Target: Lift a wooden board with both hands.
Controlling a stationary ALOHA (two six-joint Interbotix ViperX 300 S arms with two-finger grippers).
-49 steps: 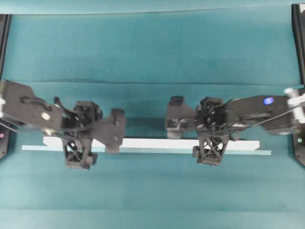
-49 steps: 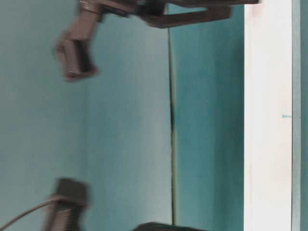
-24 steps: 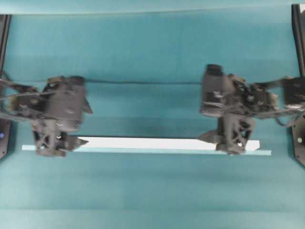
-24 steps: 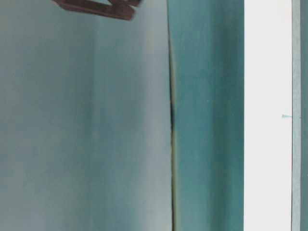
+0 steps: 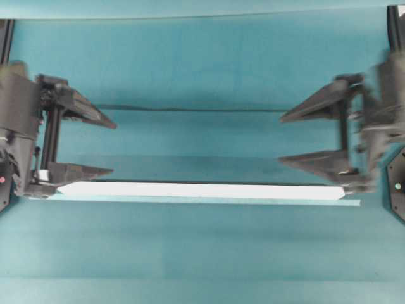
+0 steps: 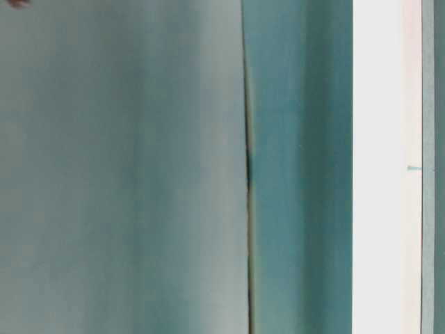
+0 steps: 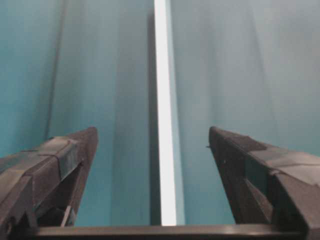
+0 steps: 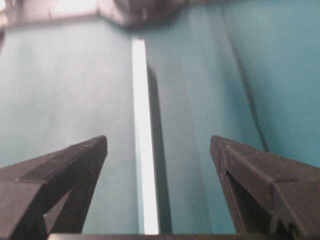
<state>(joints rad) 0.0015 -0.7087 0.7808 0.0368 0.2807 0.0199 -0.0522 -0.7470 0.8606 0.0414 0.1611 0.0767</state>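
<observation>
The wooden board is a long white plank lying flat on the teal cloth, with slanted ends. It shows as a tall white band in the table-level view. My left gripper stands open at the board's left end, its fingers pointing right, the lower finger just behind the board's tip. At the right end my right gripper is open too, pointing left. In each wrist view the board runs away lengthwise beneath the spread fingers of the left gripper and right gripper. Neither touches it.
A thin pale teal strip lies along the board's front edge. A crease in the cloth crosses the table behind the grippers. Black frame posts stand at the far left and right edges.
Both arms have drawn outward from over the middle of the board to its ends, and the grippers have turned to point inward along it. The board has not moved.
</observation>
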